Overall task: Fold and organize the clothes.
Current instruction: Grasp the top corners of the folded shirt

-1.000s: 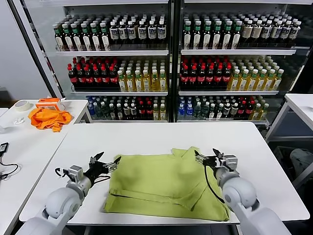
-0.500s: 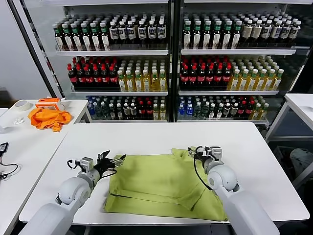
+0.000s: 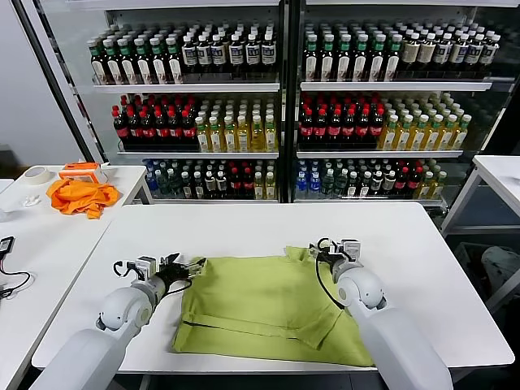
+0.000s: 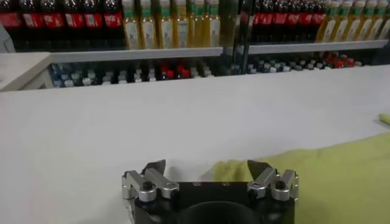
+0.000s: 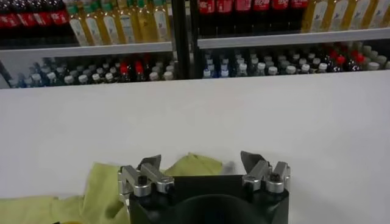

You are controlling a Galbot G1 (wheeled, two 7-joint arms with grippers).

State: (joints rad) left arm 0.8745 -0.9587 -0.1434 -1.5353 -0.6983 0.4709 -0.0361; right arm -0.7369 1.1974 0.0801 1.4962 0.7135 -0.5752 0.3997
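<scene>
The lime yellow-green T-shirt lies partly folded on the white table, plain side up; no print shows. My left gripper is open, low at the shirt's far left corner; in the left wrist view that corner lies between the jaws. My right gripper is open at the shirt's far right corner; in the right wrist view a green fold sits between its fingers.
An orange garment, a tape roll and an orange-and-white box lie on the side table at the left. Shelves of bottles stand behind the table. Another white table edge is at the right.
Both grippers have moved forward and inward to the shirt's far corners. The right gripper moved left from the shirt's right side to its far right corner. Both stay open.
</scene>
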